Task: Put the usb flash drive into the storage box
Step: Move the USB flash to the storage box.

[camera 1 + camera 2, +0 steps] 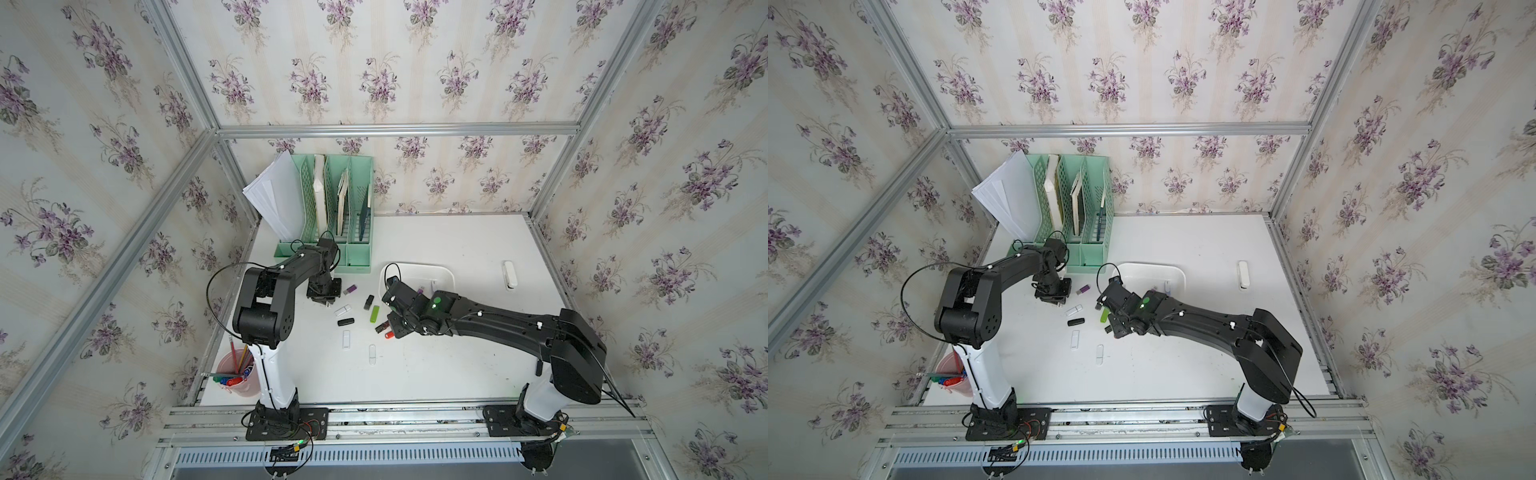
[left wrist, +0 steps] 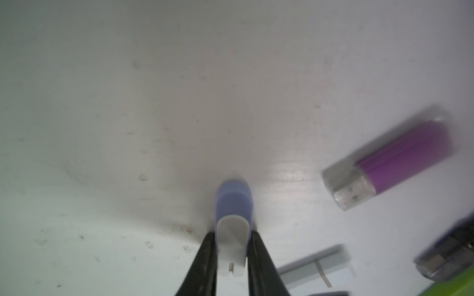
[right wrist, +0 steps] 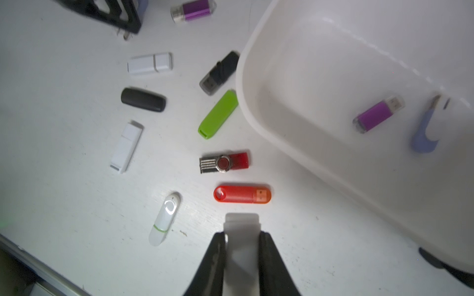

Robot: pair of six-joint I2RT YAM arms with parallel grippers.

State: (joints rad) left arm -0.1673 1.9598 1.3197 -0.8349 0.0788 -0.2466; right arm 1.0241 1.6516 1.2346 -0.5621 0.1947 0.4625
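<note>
The storage box point(image 1: 441, 275) point(image 1: 1177, 272) point(image 3: 247, 107) is a shallow white tub mid-table; a purple drive point(image 3: 377, 114) and a blue-and-white drive point(image 3: 425, 128) lie in it. My left gripper point(image 2: 233, 246) point(image 1: 322, 297) is shut on a blue-and-white usb flash drive point(image 2: 234, 202), low over the table beside a loose purple drive point(image 2: 400, 159) point(image 1: 350, 289). My right gripper point(image 3: 242, 238) point(image 1: 384, 328) is shut on a white usb flash drive point(image 3: 242, 225), just off the box's near left corner. Several more drives lie between the grippers, among them a green one point(image 3: 218, 114) and two red ones point(image 3: 224, 162) point(image 3: 242, 194).
A mint-green file organizer point(image 1: 332, 208) with papers stands at the back left, right behind the left arm. A pink pen cup point(image 1: 239, 374) sits at the front left edge. A small white object point(image 1: 509, 274) lies to the right of the box.
</note>
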